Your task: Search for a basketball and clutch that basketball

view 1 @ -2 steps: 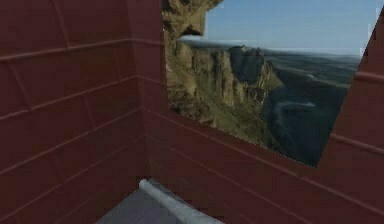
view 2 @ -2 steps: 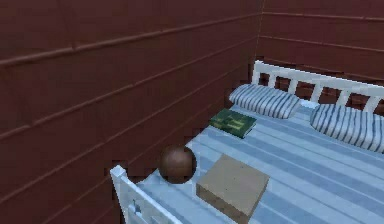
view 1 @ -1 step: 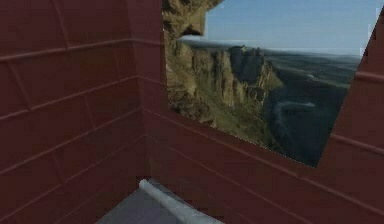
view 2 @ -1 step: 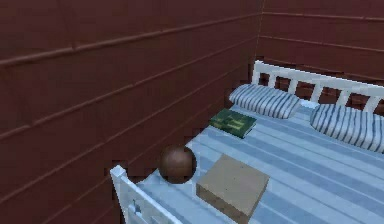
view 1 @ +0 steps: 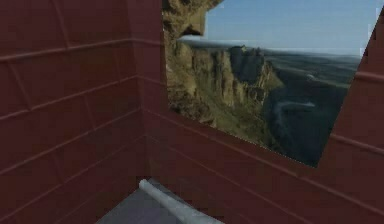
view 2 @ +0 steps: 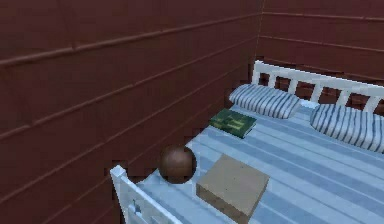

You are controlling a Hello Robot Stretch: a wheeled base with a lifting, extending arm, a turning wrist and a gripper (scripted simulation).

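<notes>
In the arm side view, a brown ball (view 2: 178, 164), judged to be the sought basketball, was seen at about seven o'clock. It rested on the bed (view 2: 300, 160), just behind the white footboard (view 2: 130, 195). A cardboard box (view 2: 232, 187) lay just beside it, at four o'clock from it, so the reach would best be centred on the ball and lowered slowly, clear of the box. Farther out, a green book (view 2: 232, 123) and striped pillows (view 2: 265, 100) were seen. The end effector's state could not be told.

The forward view faces a corner of red plank wall (view 1: 70, 110) closely, with a cliff landscape (view 1: 250, 90) at 2 o'clock. The arm side view looks down along a nearby bed (view 2: 300, 165), its pillows (view 2: 265, 100) at 2 o'clock. Both views share the red wall.
</notes>
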